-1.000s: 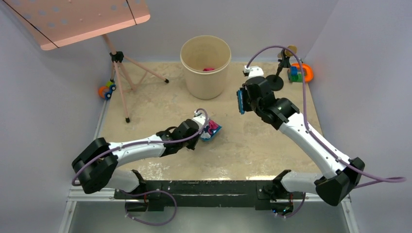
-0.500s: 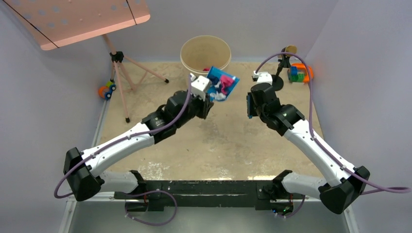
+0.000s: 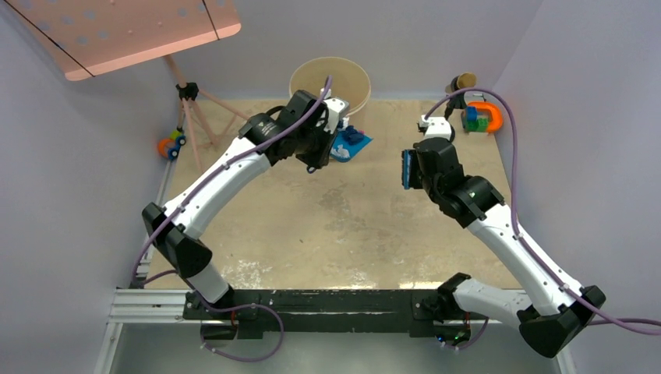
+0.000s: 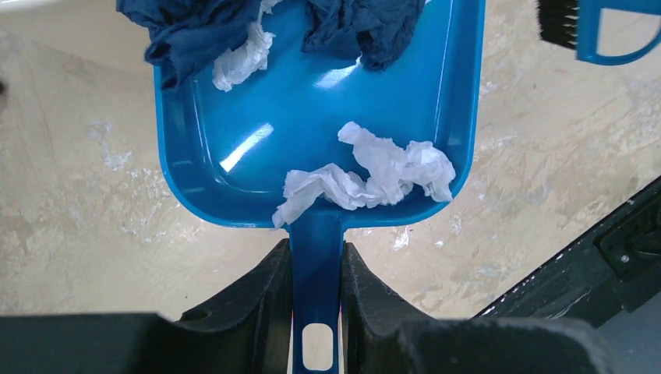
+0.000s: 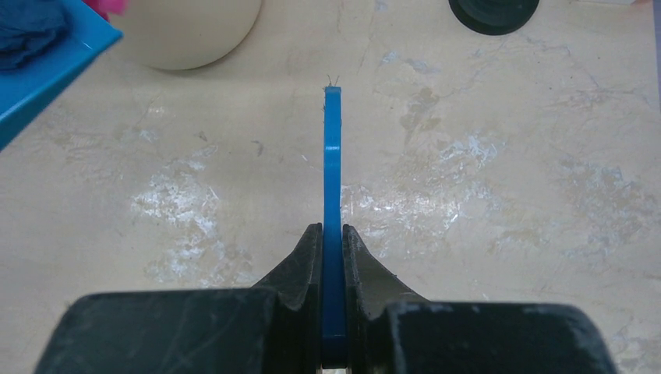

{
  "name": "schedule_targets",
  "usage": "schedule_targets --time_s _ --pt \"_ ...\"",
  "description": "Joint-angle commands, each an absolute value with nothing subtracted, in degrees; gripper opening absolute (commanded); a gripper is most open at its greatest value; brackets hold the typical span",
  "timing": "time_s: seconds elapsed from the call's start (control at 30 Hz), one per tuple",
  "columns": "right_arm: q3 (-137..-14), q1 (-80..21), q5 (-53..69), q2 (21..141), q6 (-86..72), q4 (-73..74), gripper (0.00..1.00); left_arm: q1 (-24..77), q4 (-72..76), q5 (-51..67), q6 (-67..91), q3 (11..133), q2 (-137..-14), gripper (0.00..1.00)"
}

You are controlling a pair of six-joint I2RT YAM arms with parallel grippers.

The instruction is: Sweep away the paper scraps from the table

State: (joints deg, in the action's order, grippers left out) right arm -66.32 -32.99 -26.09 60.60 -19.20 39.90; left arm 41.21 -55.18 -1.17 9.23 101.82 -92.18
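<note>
My left gripper [image 4: 316, 265] is shut on the handle of a blue dustpan [image 4: 312, 117]. The pan hangs in the air by the rim of the beige bucket [image 3: 331, 78], well above the table [image 3: 351, 226]. In the pan lie paper scraps: a crumpled white one [image 4: 374, 175] near the handle and dark blue ones [image 4: 195, 31] at the far lip. My right gripper [image 5: 333, 241] is shut on the small blue hand brush [image 5: 333, 156], held off the table to the right of the pan [image 3: 405, 169].
A tripod [image 3: 195, 117] carrying a pink board [image 3: 125, 31] stands at the back left, with small toys [image 3: 171, 144] beside it. More colourful toys [image 3: 479, 117] and a black round-footed stand [image 5: 493, 12] sit at the back right. A black rail [image 3: 327, 300] runs along the near edge.
My left arm has lifted the dustpan from the middle of the table and carried it back to the bucket. Fewer pink scraps show in the pan. The right arm with the brush shifted slightly.
</note>
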Motion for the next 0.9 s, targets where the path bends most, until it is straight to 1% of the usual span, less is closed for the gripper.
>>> schedule_targets --time_s 0.0,0.57,0.73,0.87 --pt "-65.49 -32.66 -27.35 58.19 -20.34 40.11 0.00 39.52 -62.29 0.95 6.31 109.56 -95.57 0.00" --pt "-66.83 -32.61 -26.20 58.87 -19.58 40.42 0.00 34.70 -67.56 2.27 3.52 129.19 -105.46 0.00" --pt "-67.41 -32.47 -26.62 58.83 -19.26 40.80 0.00 31.21 -67.60 8.13 5.37 136.00 -110.57 0.00" --pt "-67.34 -32.51 -26.24 58.81 -19.54 40.85 0.00 27.94 -65.20 16.43 12.64 140.54 -114.87 0.00"
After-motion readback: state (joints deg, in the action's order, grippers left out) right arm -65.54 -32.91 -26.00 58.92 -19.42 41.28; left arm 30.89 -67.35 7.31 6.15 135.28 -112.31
